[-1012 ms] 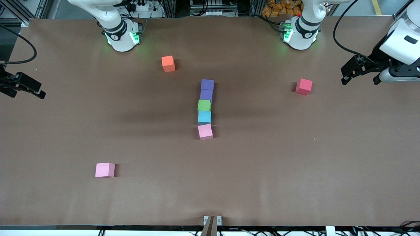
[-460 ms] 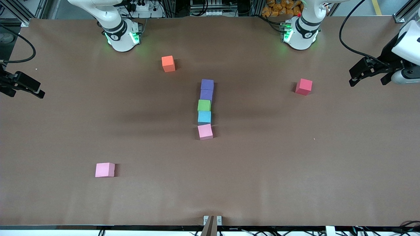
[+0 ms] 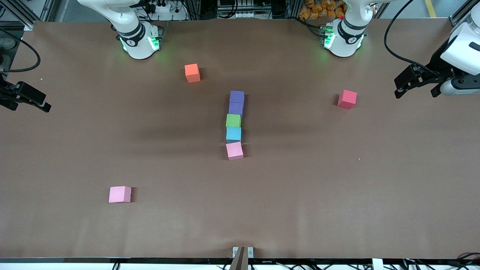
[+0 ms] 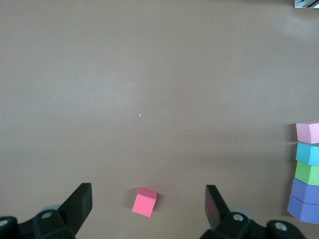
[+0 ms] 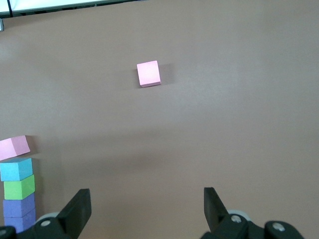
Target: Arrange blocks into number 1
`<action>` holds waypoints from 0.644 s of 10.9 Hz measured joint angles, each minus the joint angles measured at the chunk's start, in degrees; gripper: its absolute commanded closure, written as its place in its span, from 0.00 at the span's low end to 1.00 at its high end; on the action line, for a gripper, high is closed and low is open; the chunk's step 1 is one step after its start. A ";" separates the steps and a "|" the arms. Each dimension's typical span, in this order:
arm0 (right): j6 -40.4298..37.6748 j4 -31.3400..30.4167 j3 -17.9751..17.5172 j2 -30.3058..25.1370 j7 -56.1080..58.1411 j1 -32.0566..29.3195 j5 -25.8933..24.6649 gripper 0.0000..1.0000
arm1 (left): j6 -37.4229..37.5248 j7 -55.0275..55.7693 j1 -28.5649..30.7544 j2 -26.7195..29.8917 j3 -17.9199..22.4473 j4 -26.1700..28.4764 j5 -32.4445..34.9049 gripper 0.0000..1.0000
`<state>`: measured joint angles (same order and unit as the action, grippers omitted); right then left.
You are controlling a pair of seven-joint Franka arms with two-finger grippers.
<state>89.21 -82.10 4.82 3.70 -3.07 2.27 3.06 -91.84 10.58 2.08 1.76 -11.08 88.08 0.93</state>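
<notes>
Holding both arms out at the ends of the desk (image 3: pixel 337 195), I wait with nothing in either grip. My left jaws (image 3: pixel 416 80) hang wide open over the left arm's end of the desk, and my right jaws (image 3: pixel 28 100) hang just as wide over the right arm's end. Mid-desk the blocks stand in one straight line, each touching the next: purple block (image 3: pixel 237 96) farthest from the front camera, second purple block (image 3: pixel 236 108), green block (image 3: pixel 233 120), light blue block (image 3: pixel 233 134), then pink block (image 3: pixel 234 150), nearest and turned slightly askew. Apart from the line lie an orange cube (image 3: pixel 192 72) near my right arm's base, a red cube (image 3: pixel 347 99) toward my left arm's end, and a spare pink cube (image 3: pixel 120 194) nearer the camera toward my right arm's end.
</notes>
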 measured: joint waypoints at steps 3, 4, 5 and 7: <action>-0.07 0.00 0.00 0.00 0.00 0.00 0.00 0.00 | 0.00 0.02 0.22 0.00 0.00 0.00 0.00 0.00; -0.18 0.00 0.00 0.00 0.00 0.00 0.00 0.00 | 0.00 0.06 0.26 0.00 0.00 0.00 0.00 0.00; -0.65 -0.01 0.00 0.00 0.00 0.00 0.00 0.00 | 0.00 0.09 0.39 -0.02 0.00 0.00 0.00 0.00; -1.31 -0.02 0.04 0.01 0.00 0.00 0.00 0.00 | 0.00 0.09 0.81 -0.18 0.02 0.00 0.00 0.00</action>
<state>87.90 -82.12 4.86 3.71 -3.07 2.27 3.06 -91.84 10.68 2.89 1.58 -11.07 88.08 0.93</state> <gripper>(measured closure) 0.000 0.000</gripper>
